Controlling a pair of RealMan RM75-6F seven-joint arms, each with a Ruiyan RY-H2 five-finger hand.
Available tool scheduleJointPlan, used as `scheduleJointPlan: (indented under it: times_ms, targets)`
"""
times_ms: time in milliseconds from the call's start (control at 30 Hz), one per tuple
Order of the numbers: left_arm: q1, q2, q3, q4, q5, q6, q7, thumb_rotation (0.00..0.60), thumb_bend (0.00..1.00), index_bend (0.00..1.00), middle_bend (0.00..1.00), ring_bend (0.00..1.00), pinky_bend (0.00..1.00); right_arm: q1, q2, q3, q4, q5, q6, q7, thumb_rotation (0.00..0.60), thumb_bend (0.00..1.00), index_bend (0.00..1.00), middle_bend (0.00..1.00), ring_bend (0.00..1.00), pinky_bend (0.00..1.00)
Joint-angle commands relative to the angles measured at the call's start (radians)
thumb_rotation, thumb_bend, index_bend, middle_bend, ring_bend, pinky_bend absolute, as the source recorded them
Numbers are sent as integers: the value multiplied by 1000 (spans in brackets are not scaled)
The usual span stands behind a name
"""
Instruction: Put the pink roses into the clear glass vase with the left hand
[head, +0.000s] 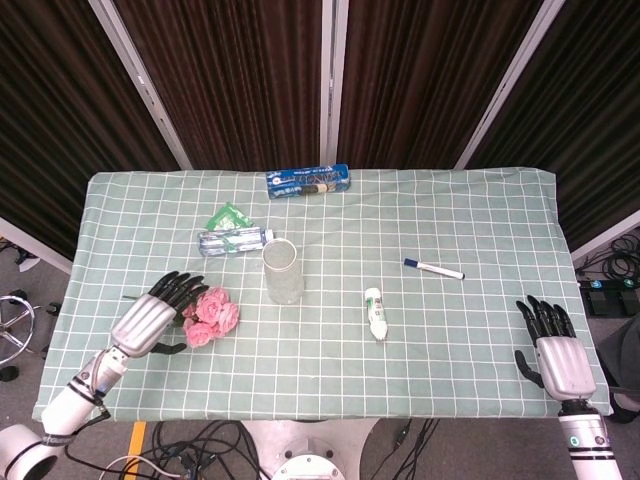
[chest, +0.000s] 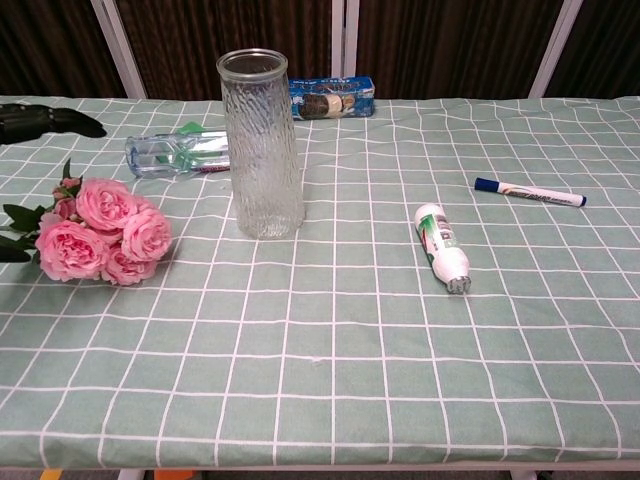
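Note:
A bunch of pink roses (head: 211, 316) (chest: 103, 231) lies flat on the green checked cloth, left of the clear glass vase (head: 283, 271) (chest: 262, 145), which stands upright and empty. My left hand (head: 152, 315) hovers over the stems and leaves at the bunch's left side, fingers spread, holding nothing; in the chest view only its dark fingertips (chest: 45, 123) show at the left edge. My right hand (head: 555, 352) hovers over the table's right front corner, fingers apart and empty.
Behind the vase lie a flat clear bottle (head: 233, 241) (chest: 180, 155), a green packet (head: 228, 216) and a blue box (head: 308, 181) (chest: 333, 98). To the right are a white tube (head: 376, 313) (chest: 442, 247) and a blue marker (head: 433, 268) (chest: 529, 192).

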Motion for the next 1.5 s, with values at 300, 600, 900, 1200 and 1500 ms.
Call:
scheduleJointPlan:
  times_ms: [300,600,900,1200,1500]
  targets:
    - [-77,-46,-8,31,-66,-119,-39,600,60,74,41,0,60,3,2,-2,8,5,-12,30,600,326,0,0,0,0]
    - [-102,-60,11,69,-96,-172,-68,600,60,74,53,0,61,3,1,0,21,18,-21,44,600,327,0,0,0,0]
    - [-126,-68,24,77,-85,-182,-66,600,61,74,109,0,60,5,-3,0,18,20,-25,38,600,327,0,0,0,0]
    - [-157,-99,28,113,-102,-225,-58,600,63,74,120,0,57,3,4,2,9,26,-23,35,600,327,0,0,0,0]
    - [-169,-119,36,137,-114,-237,-54,600,94,74,184,0,57,5,2,0,12,29,-33,41,600,327,0,0,0,0]
